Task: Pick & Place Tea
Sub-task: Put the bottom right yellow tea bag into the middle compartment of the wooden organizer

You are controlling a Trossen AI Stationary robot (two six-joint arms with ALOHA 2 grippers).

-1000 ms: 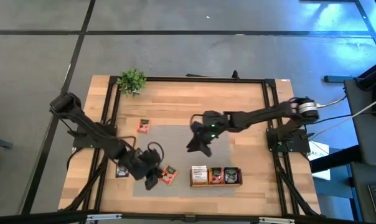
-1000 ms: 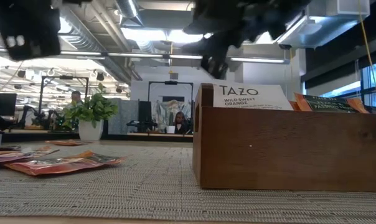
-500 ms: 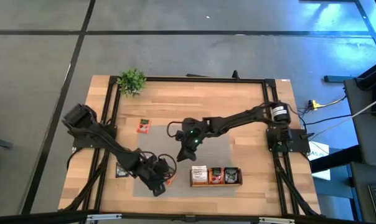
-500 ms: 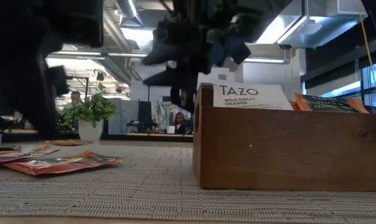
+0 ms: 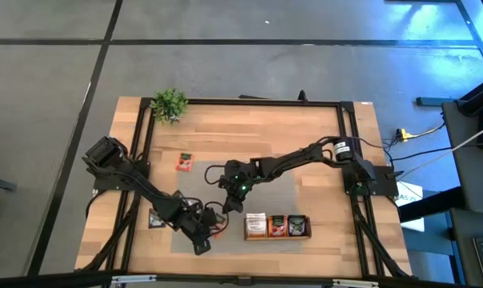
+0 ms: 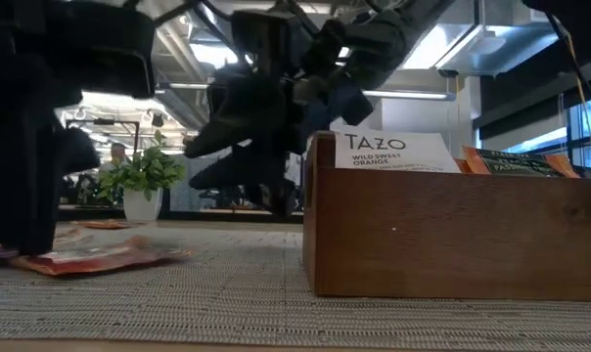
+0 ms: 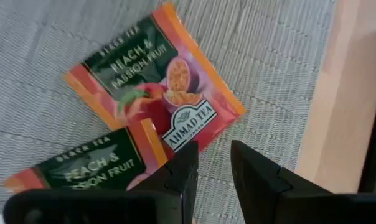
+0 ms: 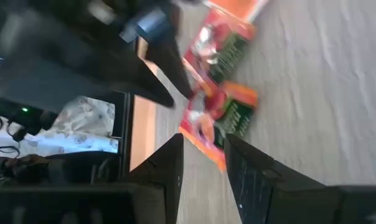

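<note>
Two orange-red tea sachets (image 7: pixel 157 87) lie overlapping on the grey mat (image 5: pixel 249 180), left of the wooden tray (image 5: pixel 277 226). The lower sachet (image 7: pixel 82 168) is partly on top of the upper one. My left gripper (image 7: pixel 213 152) is open and low over them, its fingertips at the upper sachet's near edge; the high view shows it there too (image 5: pixel 208 232). My right gripper (image 5: pixel 228 206) hangs open above the mat, just beyond the sachets (image 8: pixel 219 93), with nothing between its fingers. The tray holds upright sachets, a white one (image 6: pixel 393 152) at its left end. My left gripper comes slanting down from the table's left side, with its fingertips (image 7: pixel 189 152) at the edge (image 7: pixel 197 134) of the upper sachet, which lies flat on the mat. I cannot tell whether the fingers touch it.
A red sachet (image 5: pixel 184 162) lies at the mat's far left corner, and a dark one (image 5: pixel 155 218) on the wood to the left. A potted plant (image 5: pixel 169 104) stands at the far left. The two grippers are close together by the tray's left end.
My left gripper has come down onto the spot by the two orange sachets and has tipped steeper. My right gripper has gone down and toward the table's left and near edges, from mid-mat to just beyond the same sachets, rolling as it went.
</note>
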